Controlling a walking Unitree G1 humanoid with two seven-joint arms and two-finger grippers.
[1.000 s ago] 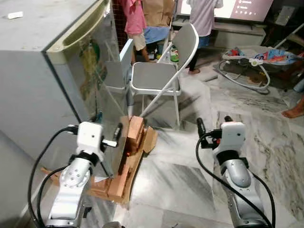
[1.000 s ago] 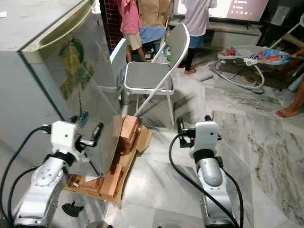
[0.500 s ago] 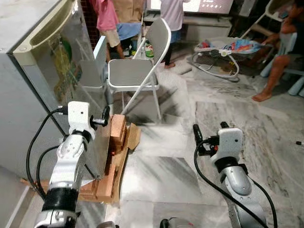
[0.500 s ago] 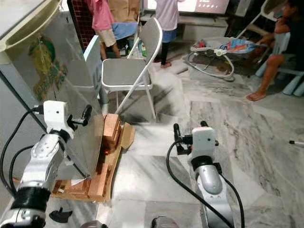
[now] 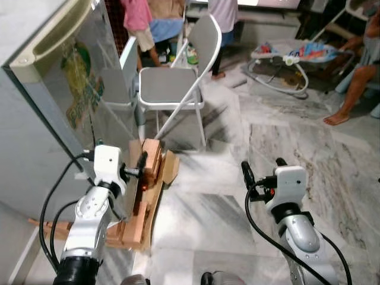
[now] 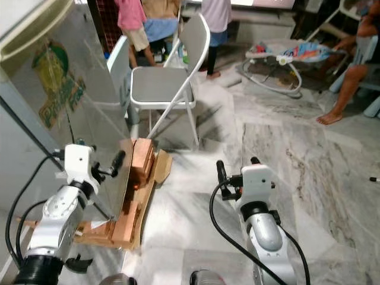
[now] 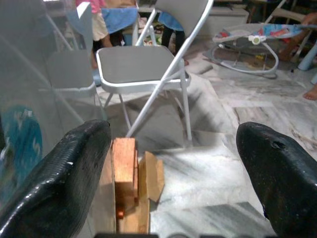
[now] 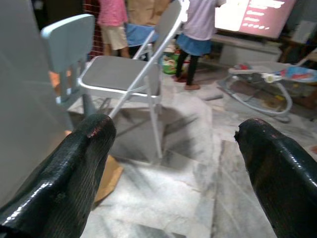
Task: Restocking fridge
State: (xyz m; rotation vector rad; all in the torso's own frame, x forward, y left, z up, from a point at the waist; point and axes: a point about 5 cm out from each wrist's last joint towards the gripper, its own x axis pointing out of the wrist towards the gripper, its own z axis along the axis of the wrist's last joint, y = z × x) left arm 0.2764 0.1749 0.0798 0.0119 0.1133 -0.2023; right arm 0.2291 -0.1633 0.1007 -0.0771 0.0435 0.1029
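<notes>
A grey fridge (image 5: 47,101) with a green sticker (image 5: 80,89) stands at my left with its door closed. It rests on a stack of wooden blocks (image 5: 148,172). My left gripper (image 5: 122,155) is open and sits low at the door's free edge, one finger (image 7: 74,168) against the door face and the other out over the floor. The right gripper (image 5: 262,167) is open too, with nothing between its fingers (image 8: 74,173), and hovers above the marble floor away from the fridge.
A grey folding chair (image 5: 172,89) stands right behind the wooden blocks, with a pale blue chair (image 6: 122,65) beside it. A baby bouncer (image 5: 285,56) lies at the far right. People (image 5: 139,18) stand at the back, and a person's leg (image 5: 356,83) is at the right.
The camera has swung, so the whole scene has shifted. My left gripper has dropped a little lower along the fridge door edge. Both grippers stay open.
</notes>
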